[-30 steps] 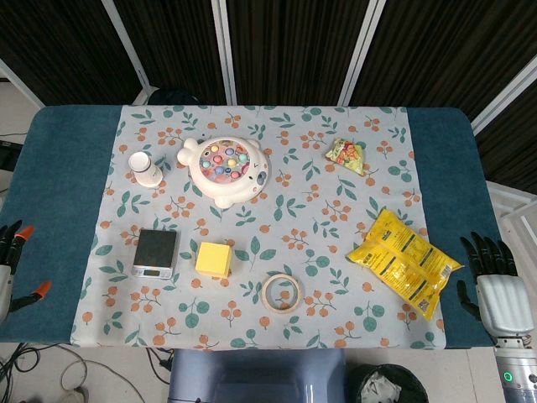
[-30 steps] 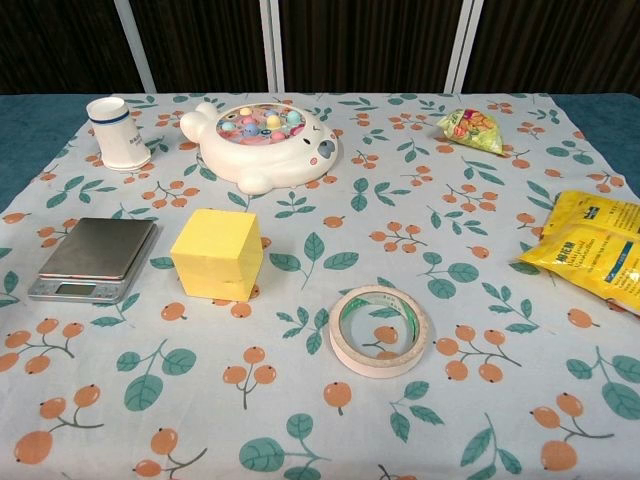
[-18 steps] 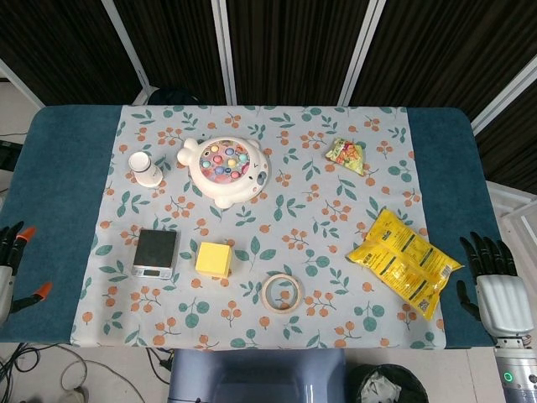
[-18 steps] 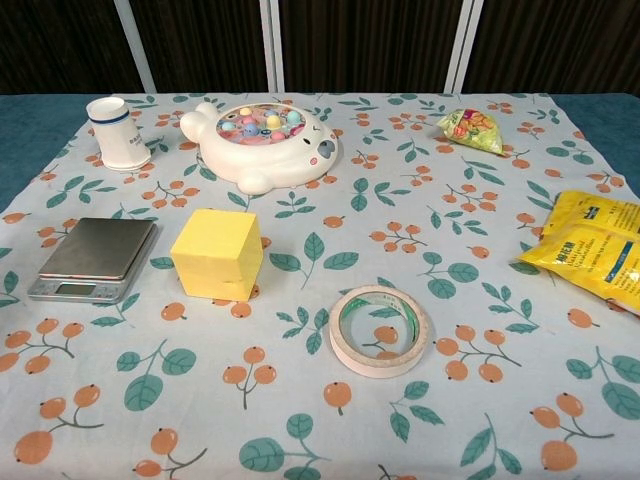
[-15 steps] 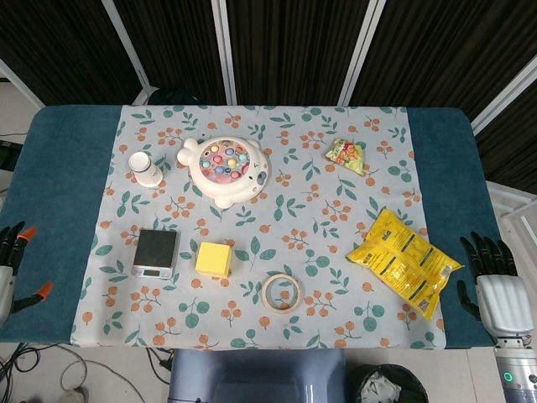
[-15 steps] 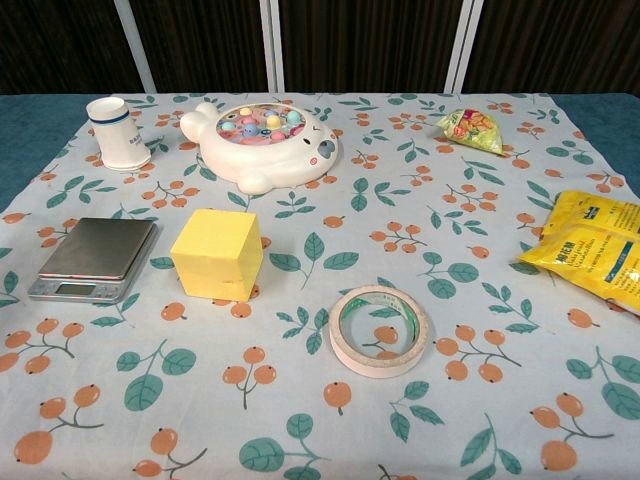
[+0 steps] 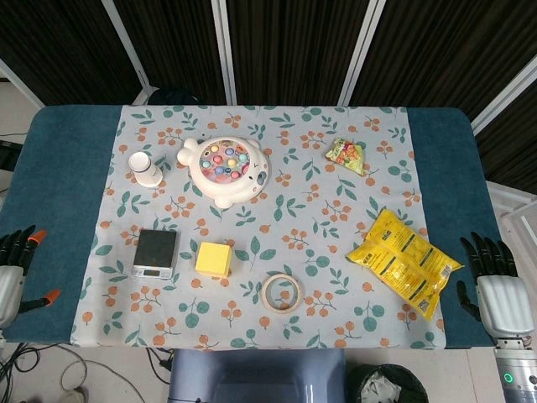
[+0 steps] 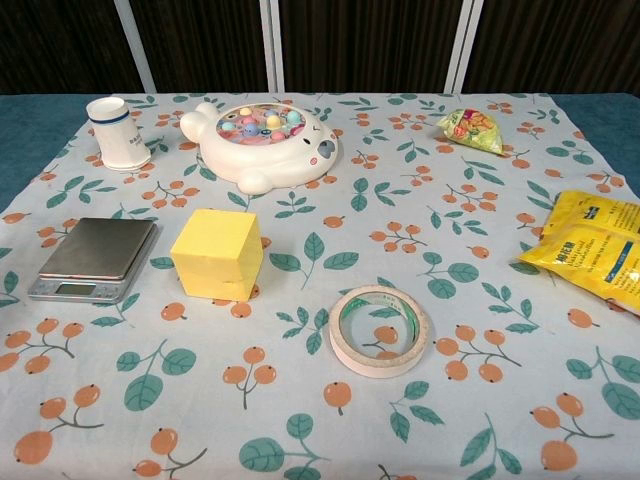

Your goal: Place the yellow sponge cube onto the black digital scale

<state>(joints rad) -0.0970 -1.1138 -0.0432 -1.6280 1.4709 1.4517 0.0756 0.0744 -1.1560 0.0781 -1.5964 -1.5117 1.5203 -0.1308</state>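
Nothing is grasped yet; the task is at its start. The left hand [image 7: 13,277] waits at the lower left edge of the frame, the right hand [image 7: 495,290] at the lower right, both empty with fingers apart. The yellow sponge cube [image 8: 217,254], matte and square-edged, sits on the surface just right of the black digital scale [image 8: 96,258]. Next, a reach to grip it.

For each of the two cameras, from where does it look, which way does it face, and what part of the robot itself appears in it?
Head view: sits high above the near table edge, looks almost straight down on the whole tablecloth; the left robot hand and right robot hand show at the bottom corners, both holding nothing, fingers apart.
Chest view: sits low at the near edge, looks forward and slightly down across the table; no part of the robot shows.
Both share: yellow sponge cube, black digital scale, tape roll.
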